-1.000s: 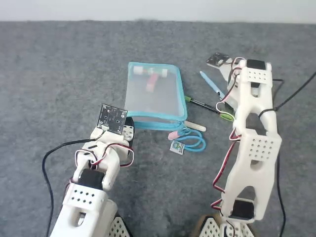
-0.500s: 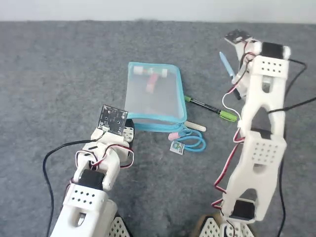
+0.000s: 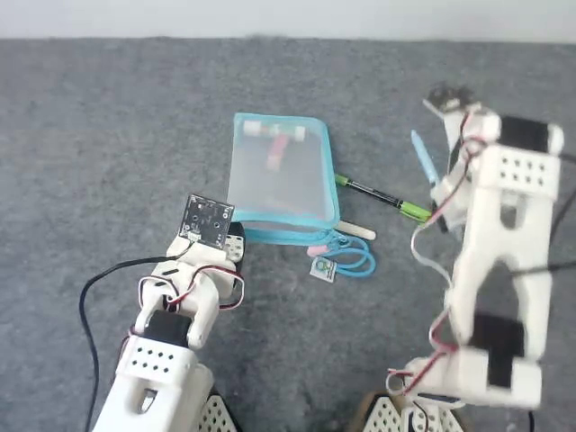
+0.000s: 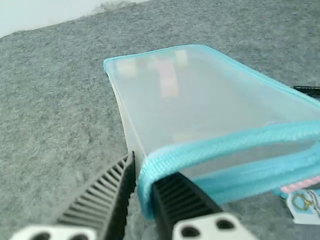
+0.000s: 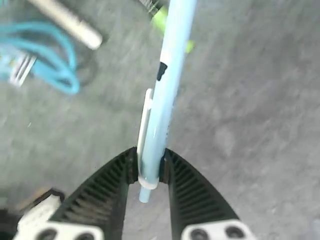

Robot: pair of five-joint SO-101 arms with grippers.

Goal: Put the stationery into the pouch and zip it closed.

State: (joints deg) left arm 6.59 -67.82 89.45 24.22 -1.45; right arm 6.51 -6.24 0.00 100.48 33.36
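The translucent pouch [image 3: 279, 180] with a teal zipper edge lies at the table's middle, with small pink and white items [image 3: 277, 144] inside at its far end. My left gripper [image 3: 236, 238] is shut on the pouch's near left corner; the left wrist view shows the teal zipper band [image 4: 210, 147] pinched in that gripper [image 4: 142, 192]. My right gripper [image 5: 149, 167] is shut on a light blue pen [image 5: 167, 85]. The high view has the pen [image 3: 421, 157] held above the table, right of the pouch, in the right gripper [image 3: 436, 193].
A black pen with a green end [image 3: 382, 198] lies right of the pouch. A white stick [image 3: 356, 231], a pink piece [image 3: 317, 246], a blue cord loop [image 3: 353, 258] and a small tag [image 3: 322, 268] lie by the pouch's near right corner. Grey carpet covers the table.
My right arm has picked the light blue pen up off the table and swung right and nearer with it. The left arm and the pouch have stayed put.
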